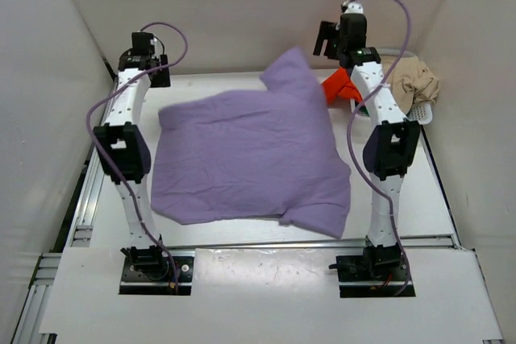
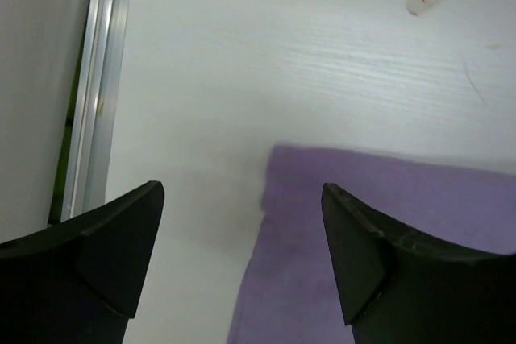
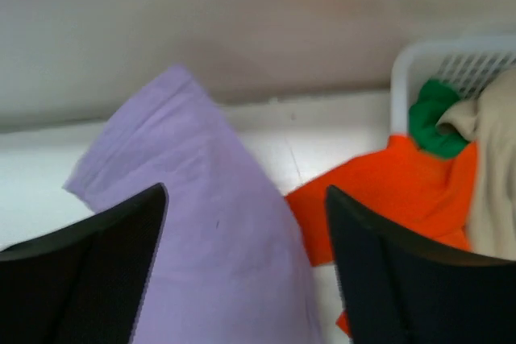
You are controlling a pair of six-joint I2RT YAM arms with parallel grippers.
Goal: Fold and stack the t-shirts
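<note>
The lavender t-shirt [image 1: 250, 155] lies spread on the table, one sleeve [image 1: 289, 70] pointing to the back wall. My left gripper [image 1: 151, 62] hangs open above its back left corner [image 2: 339, 199], nothing between the fingers. My right gripper [image 1: 332, 38] is open above the sleeve [image 3: 201, 223], holding nothing. An orange-red t-shirt [image 1: 340, 88] spills out of the basket toward the lavender one [image 3: 379, 191]. A green t-shirt [image 3: 431, 118] and a beige one [image 1: 411, 78] lie in the basket.
The white mesh basket [image 1: 426, 112] stands at the back right corner. A metal rail [image 2: 93, 94] runs along the table's left edge. White walls enclose the table on the left, back and right.
</note>
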